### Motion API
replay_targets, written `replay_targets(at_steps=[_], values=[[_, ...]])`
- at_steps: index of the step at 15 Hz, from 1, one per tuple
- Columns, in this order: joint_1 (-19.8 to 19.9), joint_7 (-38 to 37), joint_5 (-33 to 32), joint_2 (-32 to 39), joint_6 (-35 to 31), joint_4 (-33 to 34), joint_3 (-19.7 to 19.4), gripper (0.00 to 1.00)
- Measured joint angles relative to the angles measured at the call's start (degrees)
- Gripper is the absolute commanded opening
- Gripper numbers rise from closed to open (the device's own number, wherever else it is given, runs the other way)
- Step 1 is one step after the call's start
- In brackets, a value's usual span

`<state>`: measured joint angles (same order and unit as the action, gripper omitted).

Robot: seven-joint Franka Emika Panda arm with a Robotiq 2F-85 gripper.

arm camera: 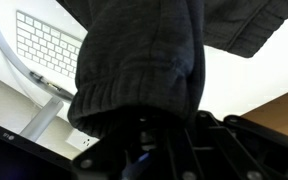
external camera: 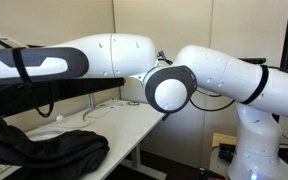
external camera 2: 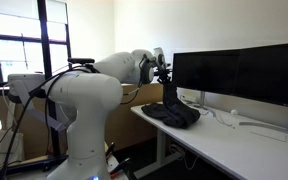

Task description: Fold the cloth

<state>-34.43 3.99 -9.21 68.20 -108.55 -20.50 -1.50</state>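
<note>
Cloth [arm camera: 144, 60] blocks pincer [arm camera: 169, 138]; keyboard [arm camera: 46, 45], monitors [external camera 2: 239, 70] nearby.

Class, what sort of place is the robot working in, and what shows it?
Probably an office or lab workstation: a white desk carries wide dark monitors, a keyboard lies on it, and a large window is nearby.

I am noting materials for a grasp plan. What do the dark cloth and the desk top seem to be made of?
The cloth looks like a soft, matte knit, perhaps cotton fleece: it is dark grey, with a ribbed hem band and loose folds. The desk top looks like a hard, smooth white board, probably laminate, with an even surface and a straight edge; its core cannot be seen.
</note>
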Motion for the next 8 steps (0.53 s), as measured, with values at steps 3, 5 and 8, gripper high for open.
replay_targets(at_steps=[3, 5, 8], values=[[0.3, 0.4, 0.0, 0.4, -0.1, 0.0, 0.4, 0.05], [0.4, 0.3, 0.0, 0.5, 0.0, 0.0, 0.4, 0.05], [0.7, 0.3, 0.0, 1.3, 0.1, -0.2, 0.4, 0.05]])
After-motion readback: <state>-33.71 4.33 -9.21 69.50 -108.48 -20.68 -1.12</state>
